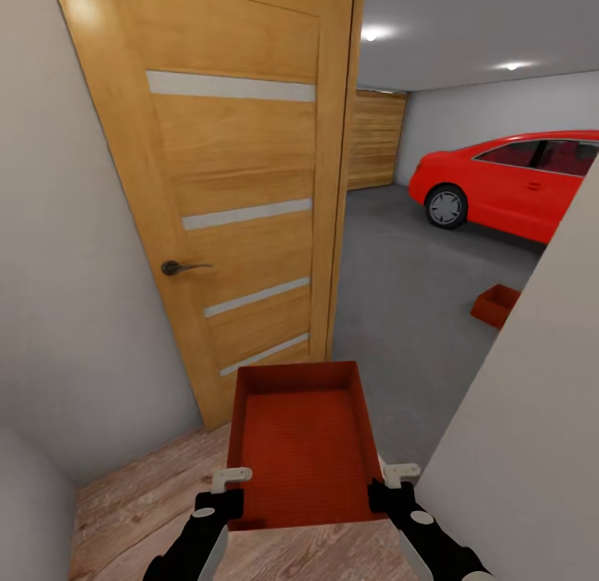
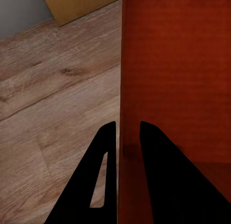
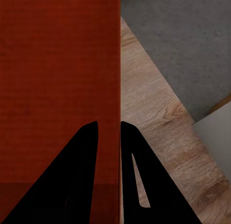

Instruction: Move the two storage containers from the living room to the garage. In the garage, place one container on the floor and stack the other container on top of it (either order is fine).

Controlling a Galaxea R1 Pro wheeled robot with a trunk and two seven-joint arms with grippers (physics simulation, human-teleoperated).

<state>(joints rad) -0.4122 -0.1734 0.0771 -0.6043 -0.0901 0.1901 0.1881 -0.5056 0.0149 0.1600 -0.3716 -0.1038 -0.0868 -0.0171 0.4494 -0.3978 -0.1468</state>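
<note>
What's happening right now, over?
Both grippers, left and right, clamp rust-red open bin. Second red bin on grey garage floor. Doorway open; white wall close right.

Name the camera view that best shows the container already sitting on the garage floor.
Head view: the second container sits on the grey garage floor, partly cut off by the wall edge. The wrist views instead show the carried container.
</note>
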